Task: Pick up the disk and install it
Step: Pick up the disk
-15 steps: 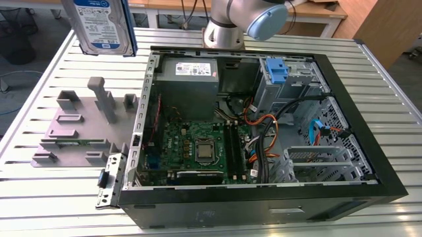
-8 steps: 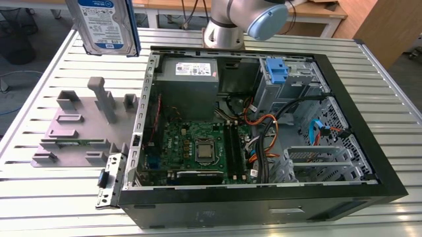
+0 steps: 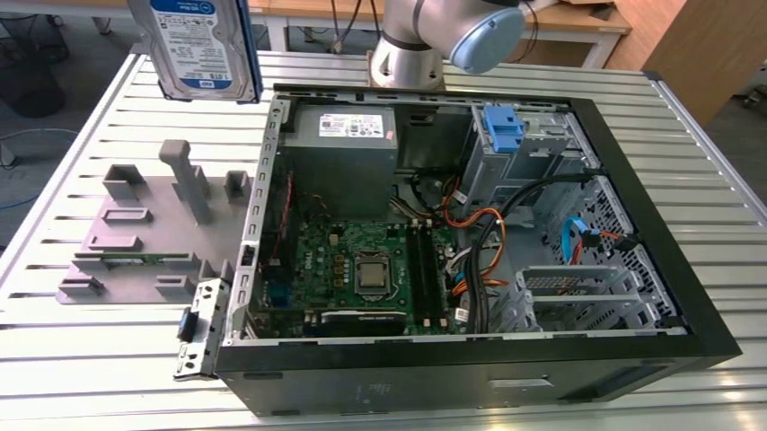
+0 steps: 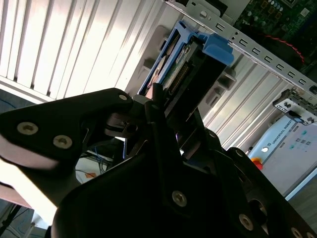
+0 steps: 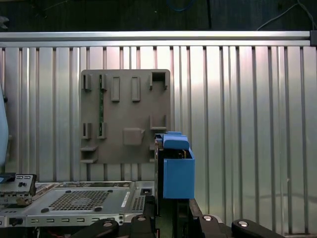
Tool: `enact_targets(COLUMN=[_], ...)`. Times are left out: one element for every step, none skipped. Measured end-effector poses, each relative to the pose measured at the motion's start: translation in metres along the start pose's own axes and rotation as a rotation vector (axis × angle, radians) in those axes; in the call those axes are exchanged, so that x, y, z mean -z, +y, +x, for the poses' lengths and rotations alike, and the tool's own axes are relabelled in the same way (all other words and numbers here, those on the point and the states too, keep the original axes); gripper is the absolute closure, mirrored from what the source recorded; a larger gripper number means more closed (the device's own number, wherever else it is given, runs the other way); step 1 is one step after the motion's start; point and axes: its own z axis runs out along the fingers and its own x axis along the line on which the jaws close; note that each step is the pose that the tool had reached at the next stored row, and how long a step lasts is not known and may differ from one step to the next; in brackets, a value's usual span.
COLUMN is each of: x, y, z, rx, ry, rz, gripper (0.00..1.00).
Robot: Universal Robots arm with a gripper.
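Note:
The disk (image 3: 198,45) hangs upright in the air over the far left of the slatted table, left of the open computer case (image 3: 480,370) in the exterior view. Its white and blue label faces the camera. In both wrist views its blue carrier frame (image 5: 177,169) sticks out past my black fingers (image 4: 158,114). My gripper (image 4: 171,106) is shut on the disk (image 4: 184,69), one finger against each flat face. The grey holder plate (image 5: 125,113) lies below the disk.
The grey holder plate (image 3: 156,229) with upright slots lies left of the case. Inside the case are a grey power-supply box (image 3: 341,135), a motherboard (image 3: 359,269), cables, a drive bay with a blue tab (image 3: 504,130) and a metal cage (image 3: 576,292). The arm's base (image 3: 414,40) stands behind.

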Motion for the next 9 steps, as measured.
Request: enact_targets(x=[0.0000,0.0000,0.0000,0.0000,0.0001,0.0000,0.0000,0.0001,0.0001], y=[-0.0008,-0.0017,-0.0026,-0.0038,-0.0049,-0.0060,-0.0071,-0.0082,-0.0095], z=[0.0000,-0.0001,-0.0001,-0.0001,-0.0001,-0.0002,-0.0002,-0.0003,-0.0003], rx=[0.000,0.000,0.000,0.000,0.000,0.000,0.000,0.000,0.000], ry=[0.0000,0.0000,0.0000,0.0000,0.0000,0.0000,0.0000,0.0000,0.0000], rz=[0.0000,0.0000,0.0000,0.0000,0.0000,0.0000,0.0000,0.0000,0.0000], gripper=[0.65,0.65,0.65,0.65,0.65,0.65,0.65,0.65,0.65])
